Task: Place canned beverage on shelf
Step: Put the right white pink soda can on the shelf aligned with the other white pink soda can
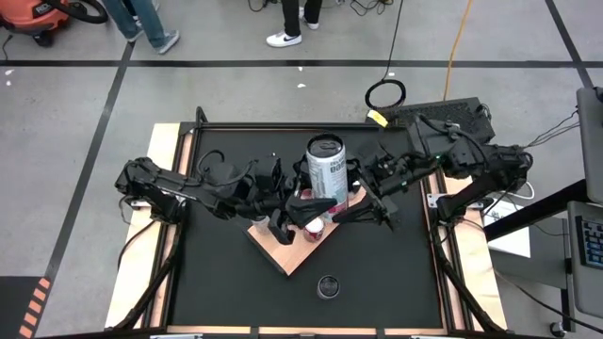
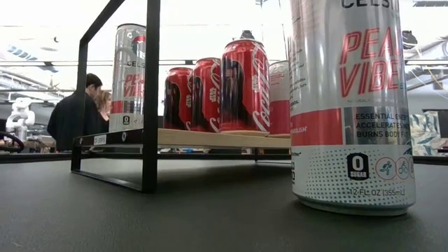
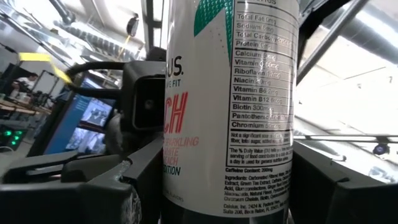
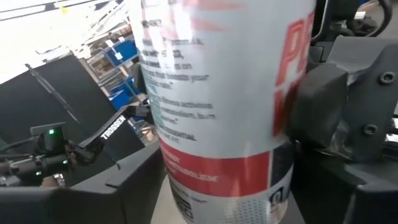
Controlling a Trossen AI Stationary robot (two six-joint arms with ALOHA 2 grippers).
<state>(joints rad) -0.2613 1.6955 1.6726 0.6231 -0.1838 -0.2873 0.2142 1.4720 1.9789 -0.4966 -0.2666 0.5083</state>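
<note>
- Held Celsius can: tall, silver-white, red lettering. In the high view it sits over the middle of the black tabletop, above the far part of the shelf. It looks much larger there than the cans on the board. The low view shows no part of it.
- Left gripper: reaches in from the left and is clamped on the held Celsius can. In the left wrist view the nutrition panel fills the space between both dark fingers, which lie against the can's sides.
- Right gripper: comes in from the right and is set around the same can. The right wrist view shows the can's red band and dotted base. I cannot tell whether this gripper grips the can or only brackets it.
- Shelf: light wooden board on a black frame, raised off the tabletop and turned corner-on in the high view.
- On the shelf, low view: a row of red Coca-Cola cans, upright and close together. Another Celsius can, the shelf-end can, stands at the board's left end.
- Foreground Celsius can: marked Peach Vibe. It stands upright on the tabletop near the low camera, apart from the shelf.
- Two people are in the room behind the table.
</note>
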